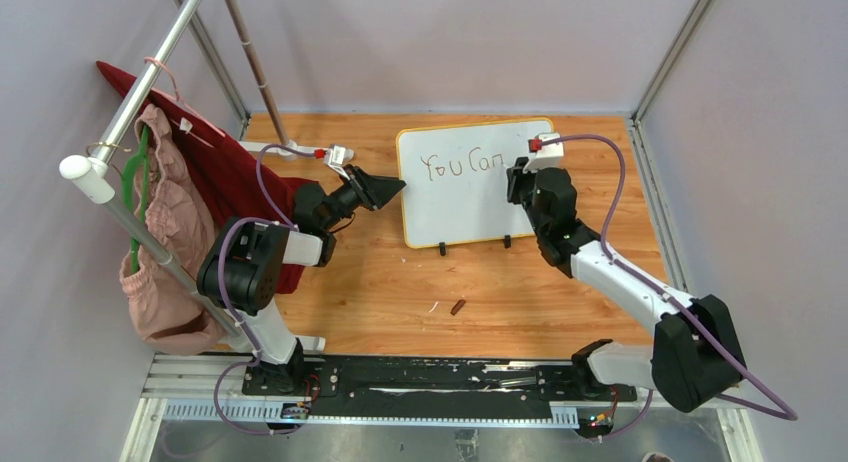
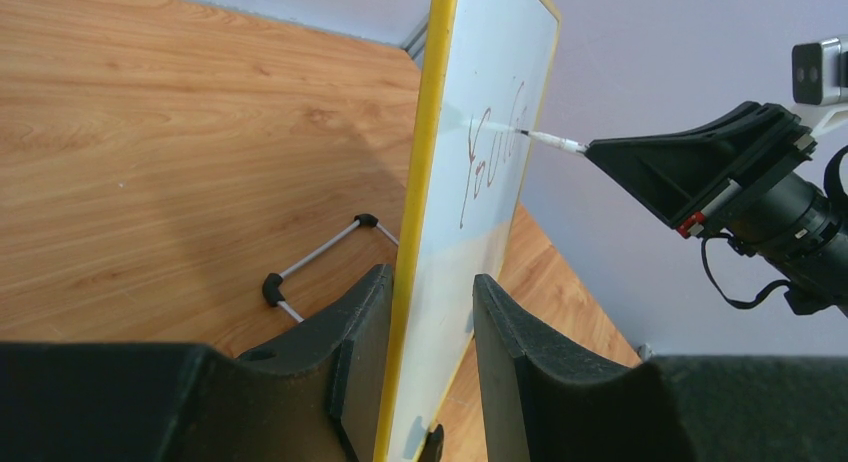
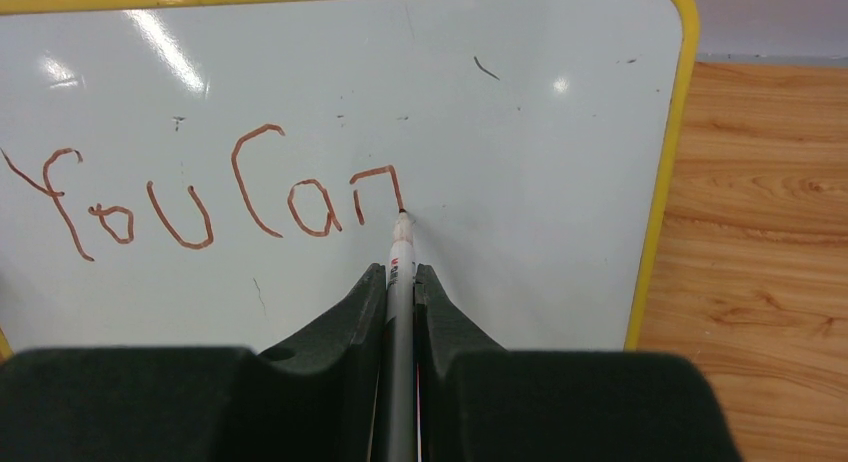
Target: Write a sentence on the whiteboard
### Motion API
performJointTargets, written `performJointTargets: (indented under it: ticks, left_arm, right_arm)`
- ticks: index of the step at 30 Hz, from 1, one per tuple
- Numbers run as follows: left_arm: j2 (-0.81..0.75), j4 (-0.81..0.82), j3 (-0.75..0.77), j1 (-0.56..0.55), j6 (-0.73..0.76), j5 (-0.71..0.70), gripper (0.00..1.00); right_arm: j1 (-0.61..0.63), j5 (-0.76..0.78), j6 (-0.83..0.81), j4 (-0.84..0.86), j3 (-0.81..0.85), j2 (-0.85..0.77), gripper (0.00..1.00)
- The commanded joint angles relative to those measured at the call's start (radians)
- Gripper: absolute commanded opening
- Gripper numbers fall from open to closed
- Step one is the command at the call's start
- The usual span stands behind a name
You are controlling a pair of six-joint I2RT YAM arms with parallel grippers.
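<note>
Whiteboard (image 1: 470, 182): stands on its lower edge at the rear centre of the wooden table (image 1: 560, 302). Its face is turned toward the arms. Two black feet (image 1: 441, 248) rest on the wood, and the left wrist view shows a wire stand (image 2: 320, 257) behind it.

Writing (image 3: 200, 207): the reddish-brown words "You Can" run in one line across the upper half of the board. The lower half of the face is blank.

Left claw (image 2: 430, 282): pinches the board's left yellow rim, with one finger on the back and one on the white face.

Right claw (image 3: 400, 277): pressed together on a white marker (image 3: 401, 244), which sticks out forward between the fingers. The marker tip touches the board at the foot of the last stroke of the "n".

Other items: a small brown piece (image 1: 458, 306) and a small white scrap (image 1: 433, 307) lie on the table in front of the board, apart from it. At the left, a red cloth (image 1: 225, 172) and a pink garment (image 1: 165, 242) hang from a metal rail (image 1: 150, 77), with a green hanger (image 1: 130, 187) beside them.
</note>
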Motion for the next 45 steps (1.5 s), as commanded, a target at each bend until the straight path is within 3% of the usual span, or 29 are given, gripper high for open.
performJointTargets:
  ticks: [1,15,23,45]
  left_arm:
    - [0.024,0.021,-0.015,0.002,-0.025,0.024,0.4]
    - [0.03,0.024,-0.013,0.002,-0.026,0.023,0.4]
    - [0.027,0.022,-0.014,0.002,-0.026,0.023,0.4]
    - [0.035,0.025,-0.012,0.002,-0.026,0.024,0.4]
  right_arm:
    - [-0.018,-0.009,0.024,-0.019,-0.039,-0.031,0.0]
    - [-0.03,0.052,0.028,-0.032,-0.042,-0.148,0.0]
    - [-0.119,0.004,0.103,-0.035,-0.002,-0.115,0.0]
    - [-0.123,-0.026,0.112,0.028,0.106,-0.01,0.0]
